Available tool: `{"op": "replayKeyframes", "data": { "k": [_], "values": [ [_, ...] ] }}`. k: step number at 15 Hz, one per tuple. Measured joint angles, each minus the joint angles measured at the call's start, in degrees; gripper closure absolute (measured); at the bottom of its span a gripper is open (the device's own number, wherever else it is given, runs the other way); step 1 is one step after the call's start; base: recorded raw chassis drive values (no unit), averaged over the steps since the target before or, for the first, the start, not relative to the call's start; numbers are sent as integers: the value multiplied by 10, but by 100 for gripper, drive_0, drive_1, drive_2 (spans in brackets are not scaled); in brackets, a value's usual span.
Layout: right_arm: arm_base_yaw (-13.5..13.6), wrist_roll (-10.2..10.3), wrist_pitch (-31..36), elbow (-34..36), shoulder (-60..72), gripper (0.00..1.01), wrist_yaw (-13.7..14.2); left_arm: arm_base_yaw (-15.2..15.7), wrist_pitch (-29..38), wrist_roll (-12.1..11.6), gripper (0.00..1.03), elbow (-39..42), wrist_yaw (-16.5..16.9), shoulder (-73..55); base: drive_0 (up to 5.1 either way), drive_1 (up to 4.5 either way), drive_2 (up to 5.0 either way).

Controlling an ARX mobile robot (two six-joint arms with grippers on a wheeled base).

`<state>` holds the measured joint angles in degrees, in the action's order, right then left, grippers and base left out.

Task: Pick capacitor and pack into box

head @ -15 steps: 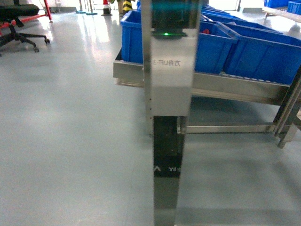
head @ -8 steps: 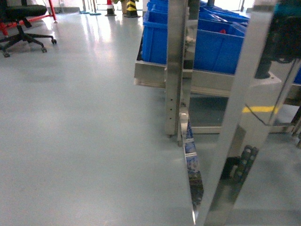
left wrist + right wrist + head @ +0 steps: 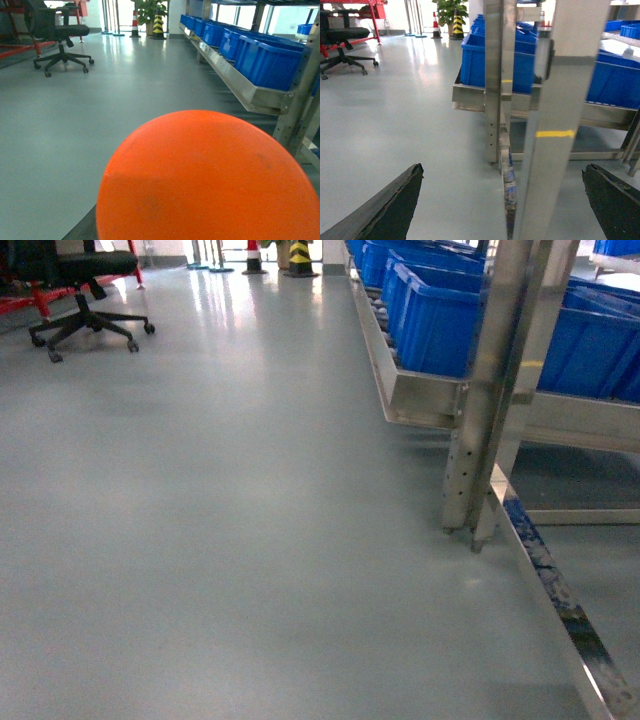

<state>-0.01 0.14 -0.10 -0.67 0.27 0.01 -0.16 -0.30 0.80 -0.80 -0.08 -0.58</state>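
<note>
Head view
- floor (image 3: pixel 220 540): grey and glossy, it fills most of the view.
- rack post (image 3: pixel 495 390): a perforated steel upright standing on the floor at the right.
- blue bins (image 3: pixel 440 325): a row on the rack's sloped shelf, running away behind the post.
- low rail (image 3: pixel 560 600): a steel strip along the floor from the post's foot toward the lower right corner.
- office chair (image 3: pixel 85 300): black, on castors, far off at the upper left.
- arms: neither arm shows here.

Left wrist view
- orange round shape (image 3: pixel 210 180): a smooth dome right in front of the camera, covering the lower half of the view.
- left gripper: its fingers are not visible, so I cannot tell whether it is spread or clenched.
- ahead of the tool: open floor, with the office chair off to the left and the blue bins on their shelf off to the right.
- far end: a striped cone (image 3: pixel 134 22) and a potted plant (image 3: pixel 147 10).

Right wrist view
- right gripper (image 3: pixel 502 171): released, holding nothing.
- fingers (image 3: pixel 395 207): two black tips, one in each lower corner, spread wide.
- between the fingers: the rack post straight ahead, and closer in a wider steel upright (image 3: pixel 555 125) with a yellow mark.
- beyond the posts: blue bins on the shelf.

Task's thing
- box: not visible in any of the three views, so I cannot tell its place.
</note>
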Motion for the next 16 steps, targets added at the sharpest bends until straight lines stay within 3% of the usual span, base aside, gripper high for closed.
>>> {"op": "replayKeyframes", "data": {
  "k": [16],
  "values": [
    [0, 0, 0, 0, 0, 3, 0, 0, -1, 0, 59, 0, 1, 0, 0, 0, 0]
  ]
}}
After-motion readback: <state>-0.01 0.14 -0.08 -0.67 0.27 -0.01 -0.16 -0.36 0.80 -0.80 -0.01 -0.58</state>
